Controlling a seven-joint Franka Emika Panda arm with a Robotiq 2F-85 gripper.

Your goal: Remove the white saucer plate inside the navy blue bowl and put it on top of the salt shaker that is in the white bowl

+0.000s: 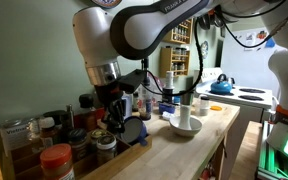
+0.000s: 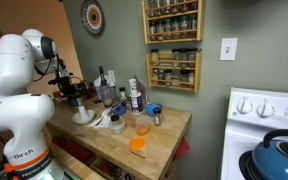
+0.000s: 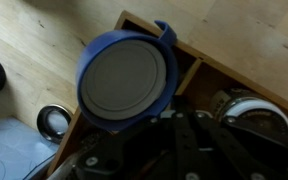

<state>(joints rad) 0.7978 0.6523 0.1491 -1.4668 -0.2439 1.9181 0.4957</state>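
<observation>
In the wrist view the navy blue bowl (image 3: 162,50) fills the middle, with the white saucer plate (image 3: 124,75) lying flat inside it. My gripper (image 3: 177,115) sits at the bowl's near rim; its fingers look together and hold the rim. In an exterior view the gripper (image 1: 116,118) hangs above the blue bowl (image 1: 134,131) at the counter's end. The white bowl (image 1: 184,128) stands further along the counter with the salt shaker (image 1: 184,110) upright in it. Bowl (image 2: 82,119) and shaker (image 2: 81,107) also show in an exterior view, close to the gripper (image 2: 72,97).
Several spice jars (image 1: 44,135) crowd the counter beside the blue bowl. A white-rimmed jar (image 3: 256,112) lies right of the gripper. Bottles (image 2: 132,95), a small blue item (image 2: 152,110) and an orange cup (image 2: 137,145) stand on the counter. A blue kettle (image 1: 221,85) is on the stove.
</observation>
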